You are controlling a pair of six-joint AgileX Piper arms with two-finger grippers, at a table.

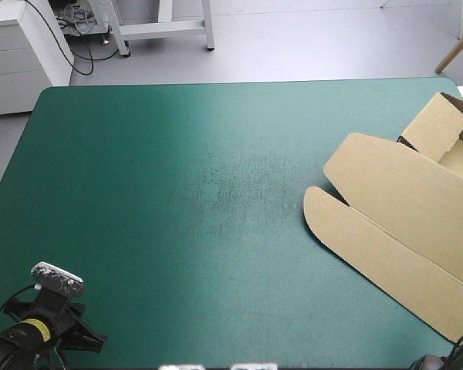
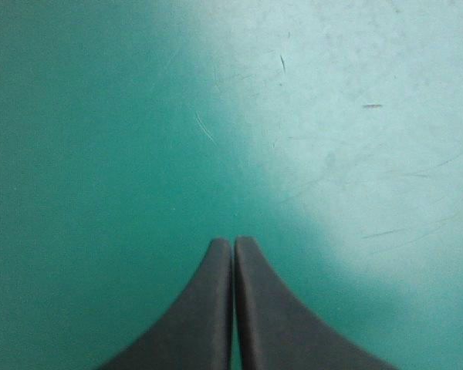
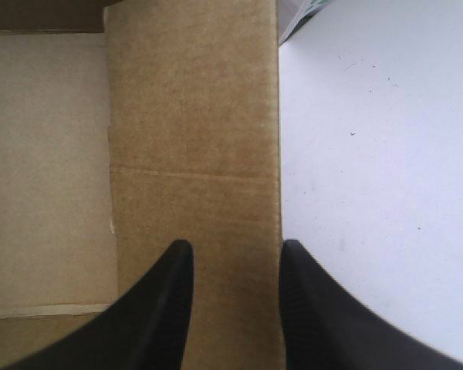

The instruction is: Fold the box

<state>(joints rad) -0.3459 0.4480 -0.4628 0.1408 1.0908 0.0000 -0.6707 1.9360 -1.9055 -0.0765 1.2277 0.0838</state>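
No readable text shows on the brown box or teal-green cover.

Worktop: teal-green cover, matt and smooth, with a soft sheen where the light falls. Fine dark scratches and scuffs mark its middle, plainest in the left wrist view. Box: brown corrugated board, matt and paper-faced. The right wrist view shows a fine ribbed grain, pressed crease lines and slightly rough cut edges. Left end effector and right end effector: black fingers, smooth and dull, like plastic or rubber.
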